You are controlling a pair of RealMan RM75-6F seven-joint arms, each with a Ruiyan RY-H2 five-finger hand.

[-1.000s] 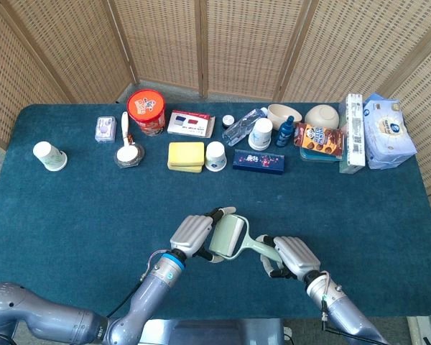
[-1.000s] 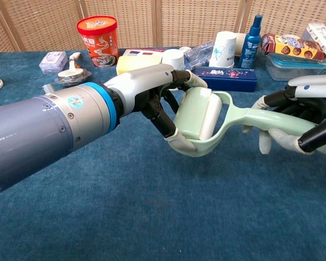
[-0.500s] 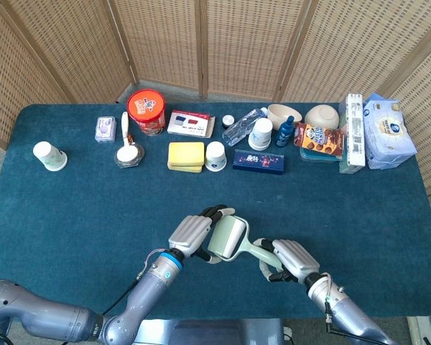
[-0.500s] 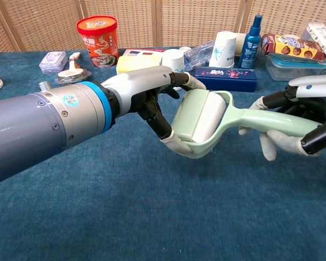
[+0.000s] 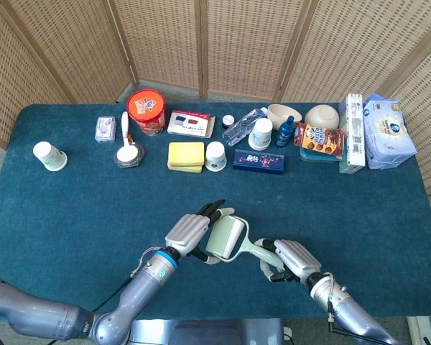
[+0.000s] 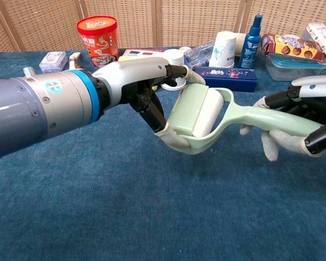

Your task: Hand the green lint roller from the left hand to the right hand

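The green lint roller (image 5: 227, 238) (image 6: 198, 112) hangs above the blue table, its pale roll pointing left and its handle pointing right. My left hand (image 5: 189, 231) (image 6: 143, 77) holds the roll end, with one fingertip on its top edge and the thumb under the green frame; the other fingers are spread. My right hand (image 5: 293, 259) (image 6: 308, 116) grips the handle, fingers curled round it. Both hands are on the roller at once, close to the table's front edge.
A row of items runs along the back of the table: a red tub (image 5: 146, 111), a yellow sponge (image 5: 185, 155), a dark blue box (image 5: 258, 160), bottles, bowls and a tissue pack (image 5: 389, 131). A paper cup (image 5: 49, 155) stands upside down at far left.
My left arm has drawn back to the left and its fingers have spread wider round the roll. The roller has shifted slightly left and up. The right hand keeps its grip on the handle.
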